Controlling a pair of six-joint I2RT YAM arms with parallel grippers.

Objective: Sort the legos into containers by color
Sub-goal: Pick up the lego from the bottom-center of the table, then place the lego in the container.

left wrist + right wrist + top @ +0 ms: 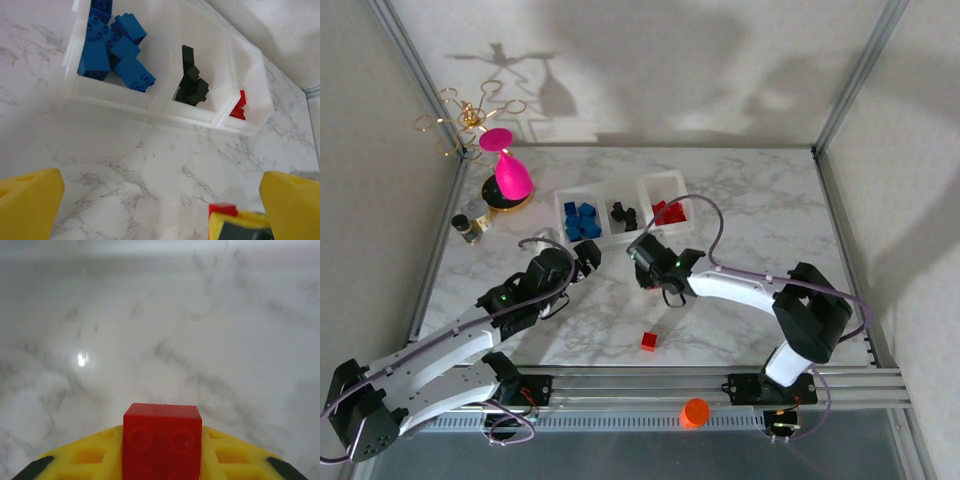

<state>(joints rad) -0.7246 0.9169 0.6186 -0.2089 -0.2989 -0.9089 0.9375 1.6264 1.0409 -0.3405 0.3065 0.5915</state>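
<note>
A red brick (162,440) sits pinched tight in the right gripper (648,280), low in its wrist view. The left gripper (588,256) gapes wide and empty just below the tray (145,107), upper centre, where sorted bricks (117,50) lie blue, black, red. A loose brick (648,341) lies lower centre.

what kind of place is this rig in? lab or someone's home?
Looks like a lab robot cell, not a home: a marble-patterned table boxed in by metal frame posts, left arm and right arm on a rail at its near edge, staged props like a three-bin tray.
</note>
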